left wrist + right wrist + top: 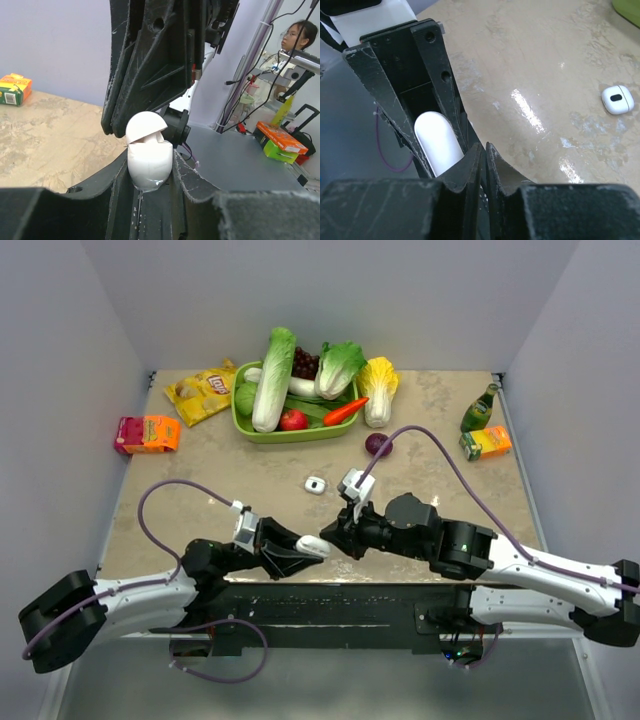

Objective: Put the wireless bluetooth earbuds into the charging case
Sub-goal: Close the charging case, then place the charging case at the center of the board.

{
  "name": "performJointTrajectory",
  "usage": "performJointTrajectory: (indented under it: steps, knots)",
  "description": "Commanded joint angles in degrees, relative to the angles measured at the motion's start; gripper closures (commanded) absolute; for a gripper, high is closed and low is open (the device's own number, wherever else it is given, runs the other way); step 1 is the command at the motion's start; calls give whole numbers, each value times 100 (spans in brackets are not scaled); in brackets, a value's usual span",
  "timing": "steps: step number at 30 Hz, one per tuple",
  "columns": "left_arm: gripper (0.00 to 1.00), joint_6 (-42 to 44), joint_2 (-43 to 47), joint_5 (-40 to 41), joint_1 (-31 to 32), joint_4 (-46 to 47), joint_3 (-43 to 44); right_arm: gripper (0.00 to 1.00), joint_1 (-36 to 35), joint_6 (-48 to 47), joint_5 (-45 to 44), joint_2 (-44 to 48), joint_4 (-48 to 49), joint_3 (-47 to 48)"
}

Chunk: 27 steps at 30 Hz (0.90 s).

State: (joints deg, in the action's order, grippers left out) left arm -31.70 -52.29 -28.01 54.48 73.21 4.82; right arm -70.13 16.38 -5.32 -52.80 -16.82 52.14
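My left gripper [305, 545] [150, 181] is shut on the white charging case [318, 547] [149, 161], held upright above the table's near edge with its hinged lid ajar. My right gripper [333, 532] [484, 150] hovers right at the case's [439, 142] top, jaws only a thin crack apart, nothing visible between them. A small white rounded piece with a dark oval centre [316, 484] [618, 99] lies on the table beyond both grippers; I cannot tell whether it is an earbud. Whatever is inside the case is hidden.
A green basket [290, 435] of vegetables stands at the back centre, beside a yellow chips bag [205, 392]. A red-orange juice box [147, 433] lies far left. A green bottle [480, 410], an orange carton [485, 443] and a purple onion [378, 444] sit back right.
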Motion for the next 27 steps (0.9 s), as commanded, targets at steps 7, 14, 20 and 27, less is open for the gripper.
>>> performJointTrajectory:
  steps: [7, 14, 20, 27]
  knots:
    - [100, 59, -352, 94, 19, 616, 318, 85, -10, -249, 1006, -151, 408, -55]
    - [100, 313, 17, 1353, 10, -322, 291, 66, -10, 874, -2434, 655, -58, -274]
    - [100, -475, 45, 4391, -706, -3109, 818, 49, 8, 1271, -3203, 677, 74, -845]
    - [100, -1734, -1922, 2829, -2906, -3718, 1442, 46, 8, 1570, -2896, 50, 336, -1179]
